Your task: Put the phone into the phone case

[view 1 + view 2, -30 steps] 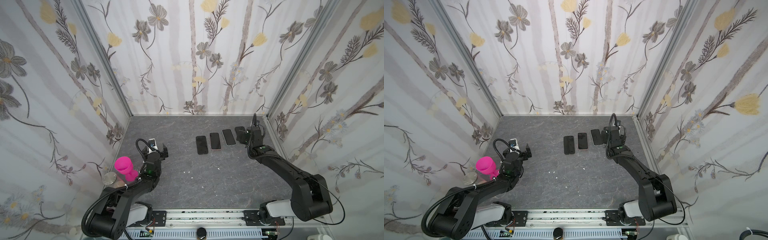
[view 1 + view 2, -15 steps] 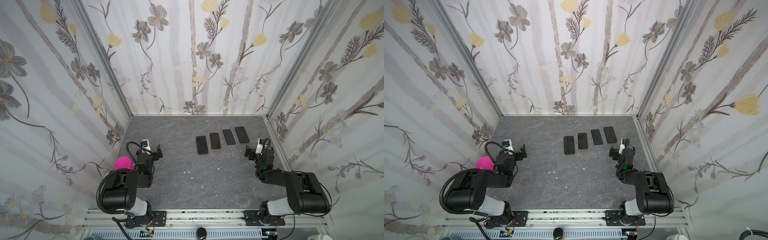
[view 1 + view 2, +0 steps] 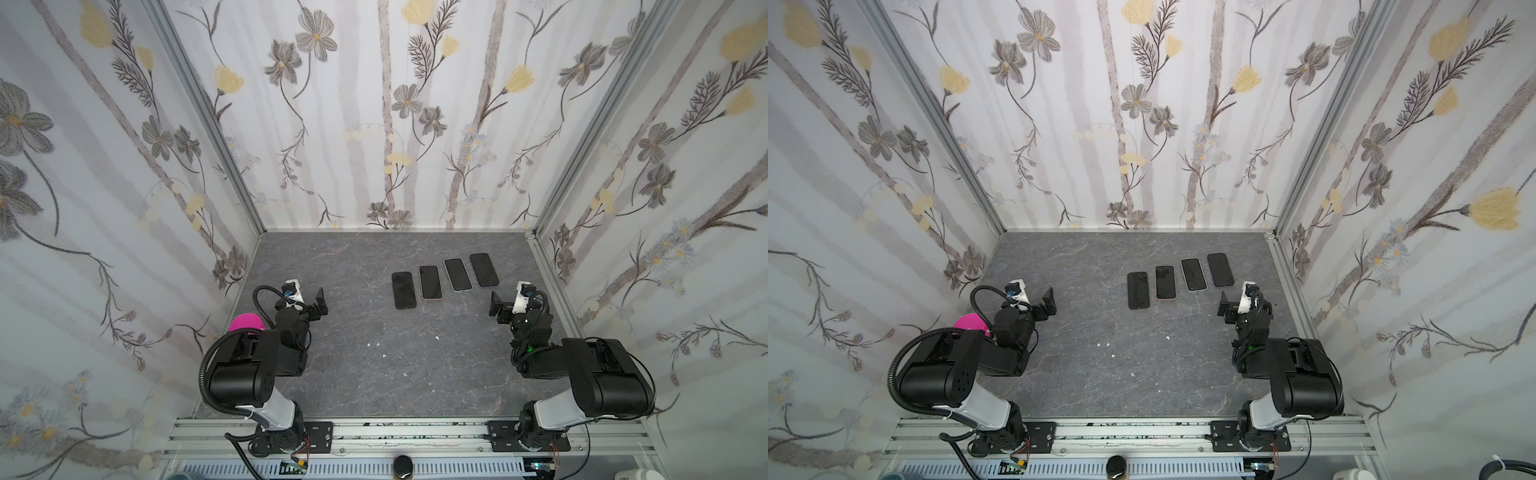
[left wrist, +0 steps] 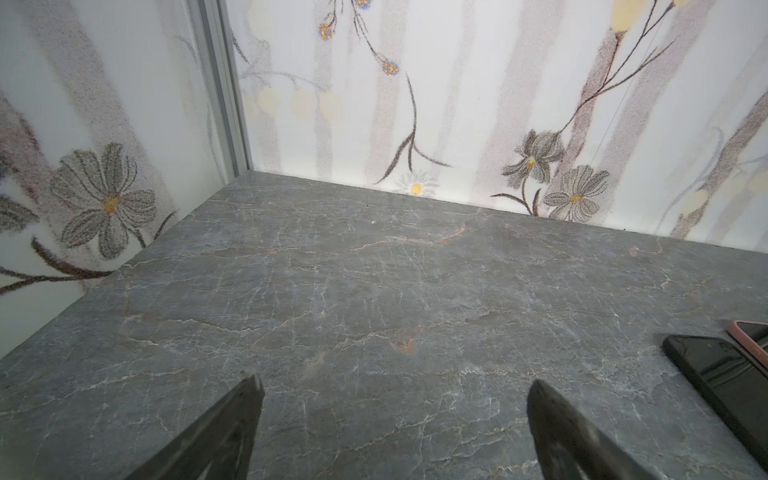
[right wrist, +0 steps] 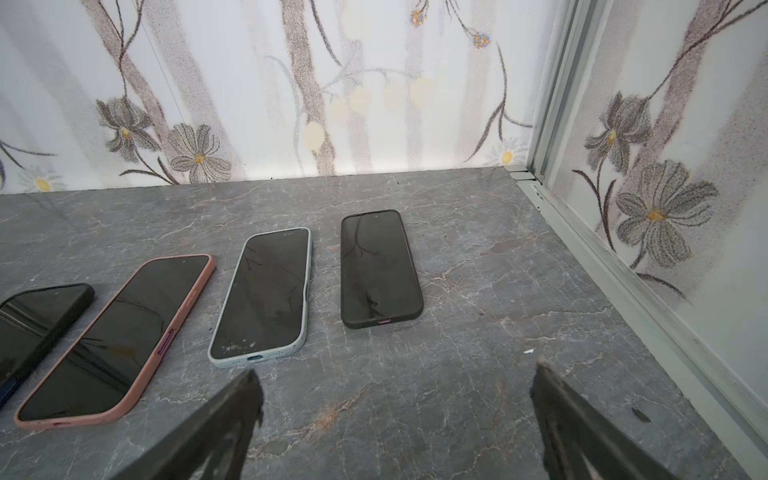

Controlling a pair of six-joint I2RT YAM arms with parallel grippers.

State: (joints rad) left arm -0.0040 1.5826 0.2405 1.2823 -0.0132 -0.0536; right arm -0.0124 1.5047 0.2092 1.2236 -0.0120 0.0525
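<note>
On gray table (image 3: 374,374), four phones (image 3: 458,274), apparently cased

Legible text, labels, brands, numbers or signs: none in any view. Screens are dark and blank on the row of four in both top views: left-end black-cased phone (image 3: 403,290), pink-cased phone (image 3: 430,282), pale-blue-cased phone (image 3: 458,274), right-end black-cased phone (image 3: 483,269). The walls (image 3: 395,104) bear a flower print only, and the bench (image 3: 374,365) a veined grey stone pattern.
</note>
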